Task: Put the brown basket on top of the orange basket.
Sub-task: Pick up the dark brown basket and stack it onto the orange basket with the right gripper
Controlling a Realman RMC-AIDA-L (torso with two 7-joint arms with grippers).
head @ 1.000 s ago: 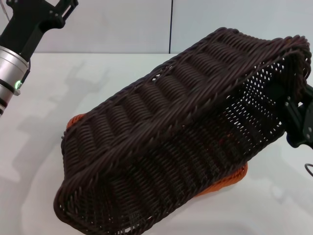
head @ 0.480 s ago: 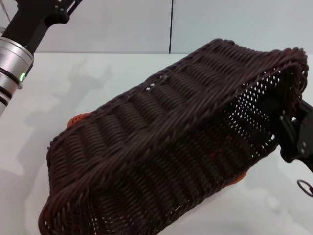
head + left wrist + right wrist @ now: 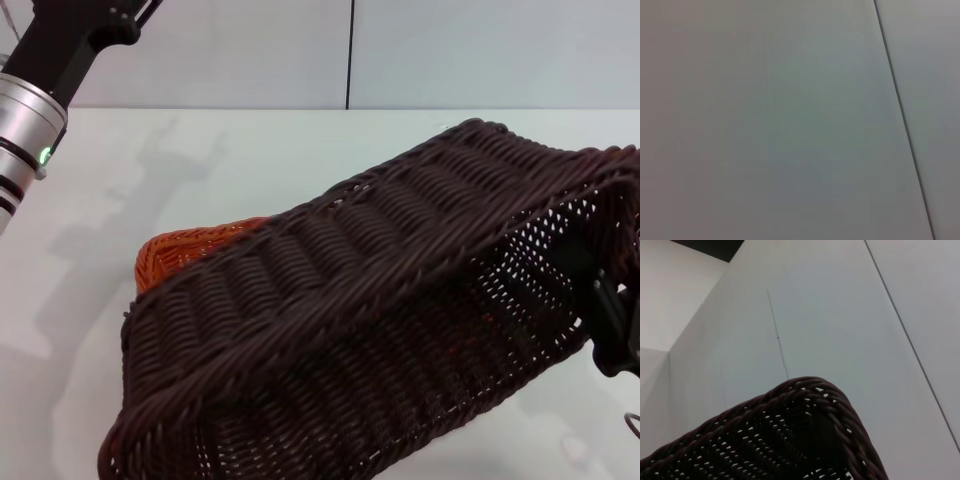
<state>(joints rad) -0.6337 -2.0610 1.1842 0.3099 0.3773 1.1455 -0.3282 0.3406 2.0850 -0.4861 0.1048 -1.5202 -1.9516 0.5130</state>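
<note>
Brown basket: tilted steeply, its right end raised and its left end low; its open-weave sides and braided rim face the head camera. It lies over and in front of the orange basket and hides most of it. Whether the two baskets touch cannot be told.
Orange basket: on the white table, behind and under the brown basket. Only its far-left corner shows beyond the brown basket's upper rim, plus faint orange patches seen through the weave.
Right gripper: at the raised right end of the brown basket, black body partly behind the weave. Its fingers are nearly closed, most likely clamped on the rim.
Right wrist view: a rounded corner of the brown basket's braided rim close to the camera, with a pale wall and its seams behind.
Left arm: raised well to the far left of the brown basket, clear of it, silver wrist ring with a small green light. Its gripper is out of view.
Left wrist view: plain pale wall with one dark seam.
Writing, brands, labels: no readable text on either basket or either arm.
</note>
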